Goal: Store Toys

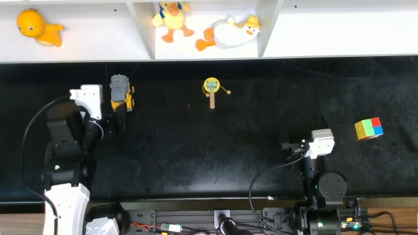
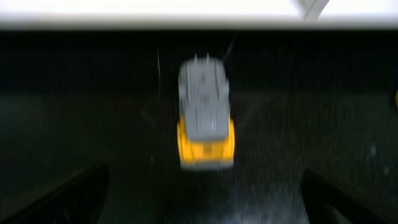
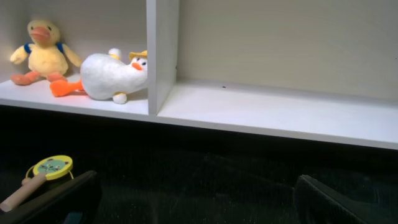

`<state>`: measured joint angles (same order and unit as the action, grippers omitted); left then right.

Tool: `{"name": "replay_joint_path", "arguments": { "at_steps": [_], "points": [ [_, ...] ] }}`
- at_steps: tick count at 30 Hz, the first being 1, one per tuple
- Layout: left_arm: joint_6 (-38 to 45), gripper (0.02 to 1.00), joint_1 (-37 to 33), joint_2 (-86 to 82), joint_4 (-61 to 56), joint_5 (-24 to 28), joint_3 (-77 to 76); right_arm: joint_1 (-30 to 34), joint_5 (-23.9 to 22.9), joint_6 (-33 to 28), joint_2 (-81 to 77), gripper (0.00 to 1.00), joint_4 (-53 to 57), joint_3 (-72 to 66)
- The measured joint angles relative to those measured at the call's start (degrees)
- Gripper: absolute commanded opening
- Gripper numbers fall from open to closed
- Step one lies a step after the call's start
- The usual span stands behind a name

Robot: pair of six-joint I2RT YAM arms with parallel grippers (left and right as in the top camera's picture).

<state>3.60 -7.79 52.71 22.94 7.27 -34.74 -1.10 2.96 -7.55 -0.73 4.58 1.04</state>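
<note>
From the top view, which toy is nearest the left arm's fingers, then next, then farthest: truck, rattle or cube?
From the left arm's fingers:
1. Grey-and-yellow toy truck, just ahead, on the left.
2. Green-faced rattle with wooden handle, mid-table.
3. Multicoloured plastic cube, far right.

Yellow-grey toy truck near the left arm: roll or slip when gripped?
The toy truck looks like moulded plastic, so likely stiff and light. Wheels don't show clearly, but a push along its length may roll it. Smooth sides might slip.

The left arm (image 1: 65, 140) is black with a white lower shell and wrist block; the right arm (image 1: 330, 186) is black, white-capped; black cables loop beside both; the left tool (image 2: 202, 202) and right tool (image 3: 196, 202) have dark fingers
</note>
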Motion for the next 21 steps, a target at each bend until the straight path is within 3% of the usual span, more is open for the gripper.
{"name": "replay_joint_path", "arguments": {
  "at_steps": [21],
  "points": [
    [-0.72, 0.998, 2.47, 15.17, -10.23, 2.58, 0.44, 0.00, 0.02, 0.02, 0.00, 0.993, 0.00, 0.00]
  ]
}}
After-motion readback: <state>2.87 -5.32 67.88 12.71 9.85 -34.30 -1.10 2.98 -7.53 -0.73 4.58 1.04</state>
